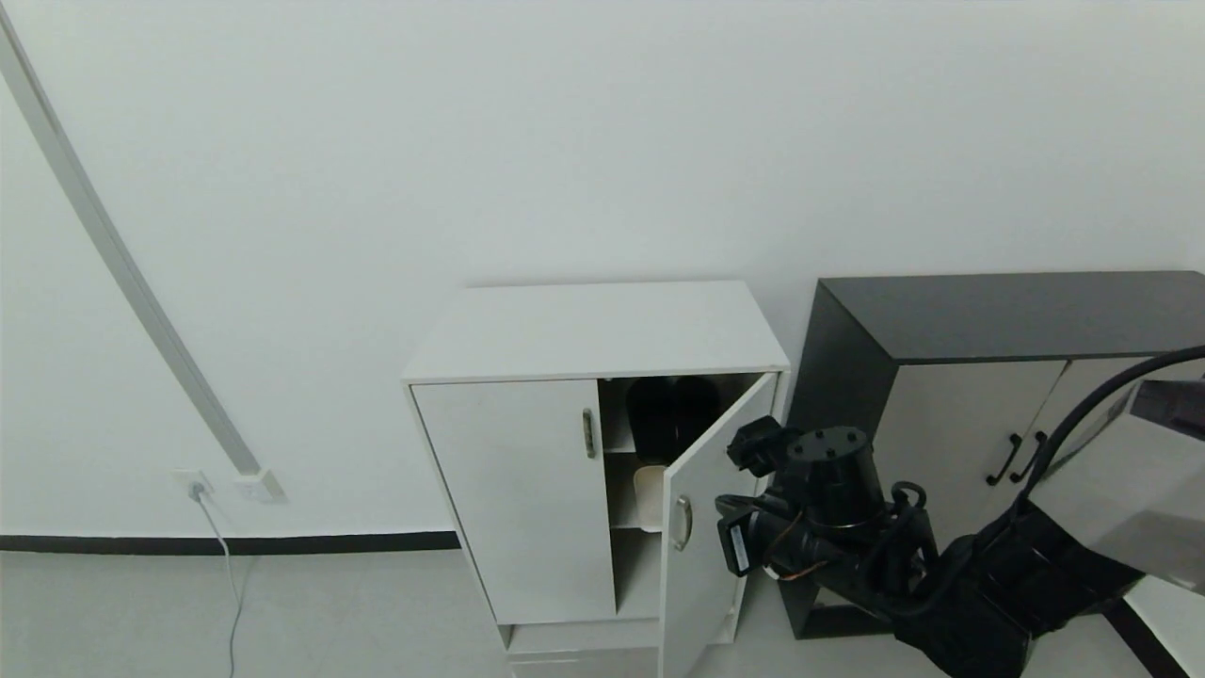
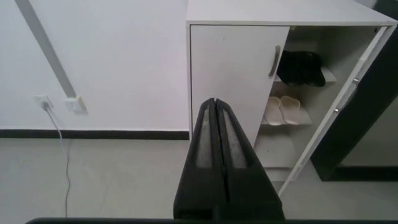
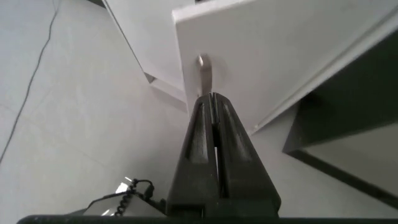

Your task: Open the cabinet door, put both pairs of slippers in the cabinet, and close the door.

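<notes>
The white cabinet (image 1: 593,330) stands against the wall with its left door (image 1: 518,490) closed and its right door (image 1: 701,527) swung partly open. Black slippers (image 1: 670,410) rest on the top shelf, and a beige pair (image 2: 282,109) lies on the shelf below. My right gripper (image 3: 213,96) is shut, its tips at the outer face of the open door right by the metal handle (image 3: 203,73). My left gripper (image 2: 214,102) is shut and holds nothing, hanging in front of the cabinet (image 2: 236,68) and apart from it.
A dark cabinet (image 1: 988,311) with grey doors stands just right of the white one, close behind the open door. A wall socket with a cable (image 1: 195,488) is at the left. Bare floor (image 1: 235,612) spreads left of the cabinet.
</notes>
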Tool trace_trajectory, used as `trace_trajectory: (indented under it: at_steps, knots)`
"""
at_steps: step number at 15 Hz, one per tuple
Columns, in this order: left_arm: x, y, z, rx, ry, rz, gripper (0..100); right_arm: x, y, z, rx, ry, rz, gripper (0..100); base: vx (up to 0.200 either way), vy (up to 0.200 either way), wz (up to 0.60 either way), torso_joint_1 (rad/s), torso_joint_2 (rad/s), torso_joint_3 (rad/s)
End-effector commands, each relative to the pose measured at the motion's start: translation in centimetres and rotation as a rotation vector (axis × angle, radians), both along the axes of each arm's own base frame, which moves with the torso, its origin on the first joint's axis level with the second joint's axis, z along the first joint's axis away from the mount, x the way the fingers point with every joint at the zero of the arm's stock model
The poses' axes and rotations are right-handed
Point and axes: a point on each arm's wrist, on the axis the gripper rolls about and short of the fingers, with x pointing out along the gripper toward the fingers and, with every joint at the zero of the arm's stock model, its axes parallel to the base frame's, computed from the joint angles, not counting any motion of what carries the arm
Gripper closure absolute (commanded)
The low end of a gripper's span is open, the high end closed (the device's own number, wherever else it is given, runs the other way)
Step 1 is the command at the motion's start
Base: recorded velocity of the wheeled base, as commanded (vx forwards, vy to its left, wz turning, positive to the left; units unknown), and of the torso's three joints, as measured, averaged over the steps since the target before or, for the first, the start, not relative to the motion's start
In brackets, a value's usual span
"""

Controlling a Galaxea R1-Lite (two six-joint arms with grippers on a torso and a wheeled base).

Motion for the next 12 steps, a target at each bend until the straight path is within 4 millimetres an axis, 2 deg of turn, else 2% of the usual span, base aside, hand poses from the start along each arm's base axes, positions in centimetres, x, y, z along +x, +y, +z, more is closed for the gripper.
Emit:
trace_trajectory:
  at_steps: [1, 7, 12]
  knots:
    - [0.0, 0.0, 0.0, 0.000, 0.001, 0.001, 100, 0.1, 0.3, -1.0, -0.017, 0.020, 0.004, 100, 0.000, 0.000, 0.00, 0.000, 0.00, 0.000]
    - [0.0, 0.0, 0.0, -0.002, 0.000, 0.003, 100, 1.2, 1.6, -2.2, -0.015, 0.026, 0.017, 100, 0.000, 0.000, 0.00, 0.000, 0.00, 0.000]
    - [0.0, 0.0, 0.0, -0.003, 0.000, 0.003, 100, 3.6, 2.6, -3.1, 0.005, 0.001, -0.009, 100, 0.000, 0.000, 0.00, 0.000, 0.00, 0.000]
